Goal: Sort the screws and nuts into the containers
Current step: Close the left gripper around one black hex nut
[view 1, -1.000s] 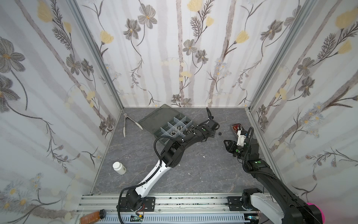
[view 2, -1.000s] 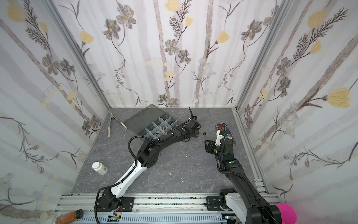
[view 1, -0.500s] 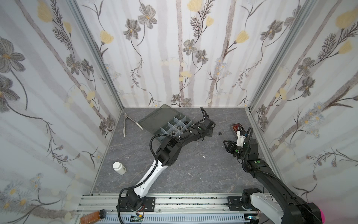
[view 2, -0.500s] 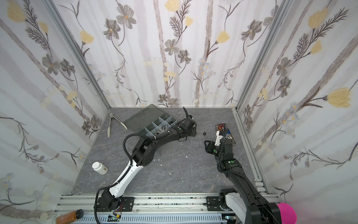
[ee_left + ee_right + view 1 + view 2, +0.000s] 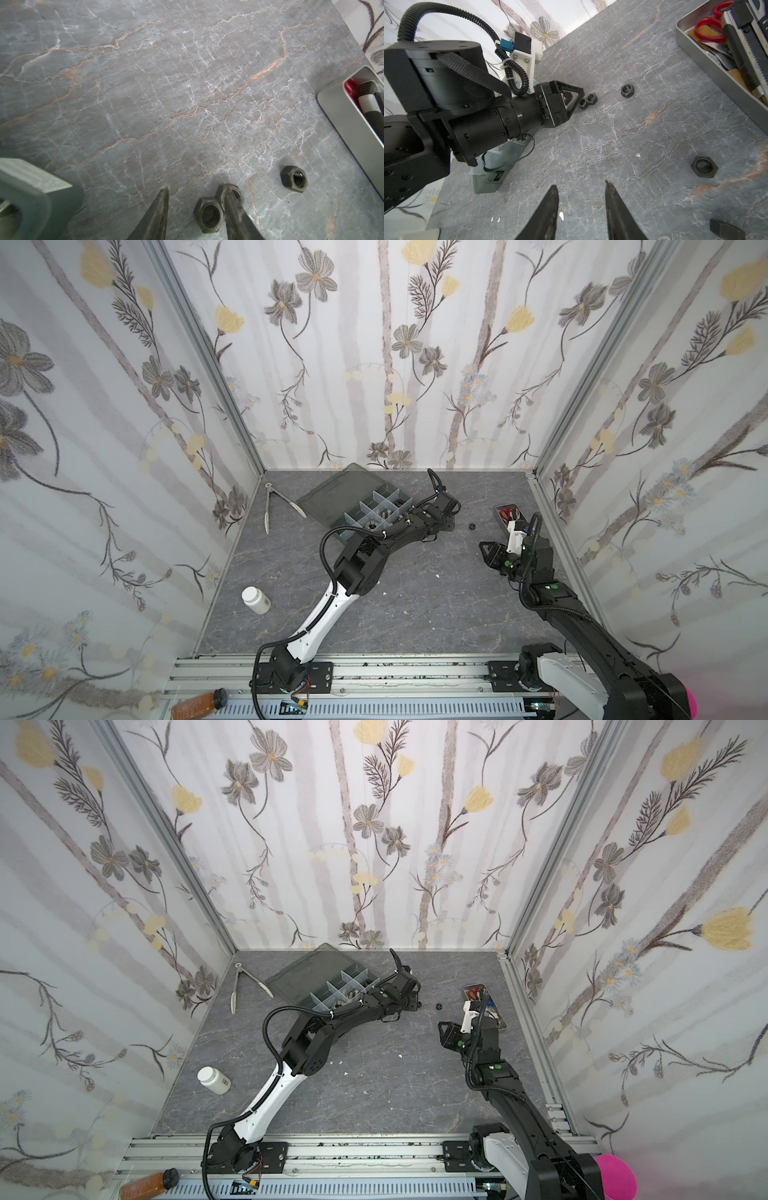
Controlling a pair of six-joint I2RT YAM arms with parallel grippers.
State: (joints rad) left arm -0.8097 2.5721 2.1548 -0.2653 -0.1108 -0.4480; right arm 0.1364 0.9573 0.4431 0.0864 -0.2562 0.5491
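Left hand [image 5: 197, 188] nearer box [image 5: 340, 493], open around nut [image 5: 208, 215], second nut [image 5: 238, 193] adjoining; right hand [image 5: 581, 185] open

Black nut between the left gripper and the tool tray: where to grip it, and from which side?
Grip the nut across two opposite outer flats, coming straight down from above. It seems to lie flat with its hole up. There is bare table all round it and the tray stands apart, so there should be room on either side.

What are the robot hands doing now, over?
Left gripper open, straddling a black nut on the table. Right gripper open, empty. Second nut crowding the grasp.
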